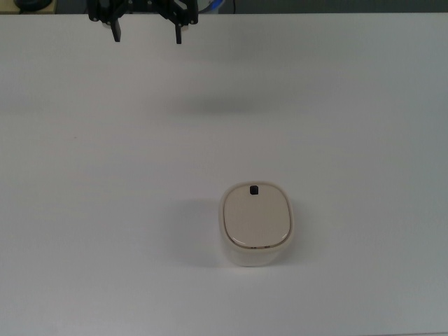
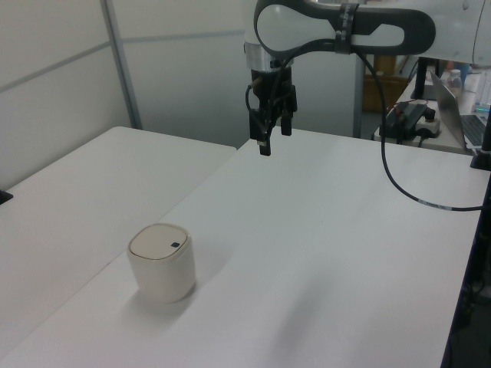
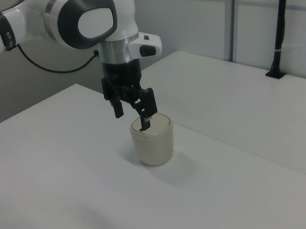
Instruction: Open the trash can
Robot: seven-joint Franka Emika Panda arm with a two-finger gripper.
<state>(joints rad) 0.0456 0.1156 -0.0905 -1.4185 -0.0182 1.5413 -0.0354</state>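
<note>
The trash can [image 1: 256,224] is a small cream-white bin with a flat beige lid lying shut. A tiny black button [image 1: 253,189] sits at the lid's upper edge in the top view. It stands on the white table, also visible as the trash can [image 2: 161,264] in the left view and the trash can [image 3: 152,142] in the right view. My gripper [image 1: 148,31] hangs open and empty at the top view's upper edge, well clear of the bin. In the left view the gripper [image 2: 274,138] is high above the table. In the right view the gripper [image 3: 132,118] partly overlaps the bin.
A black cable [image 2: 399,180] loops down from the arm. A laptop [image 2: 453,100] and other gear sit at the left view's far right. A black post [image 3: 278,38] stands on the adjoining table [image 3: 256,100]. White tabletop [image 1: 105,175] surrounds the bin.
</note>
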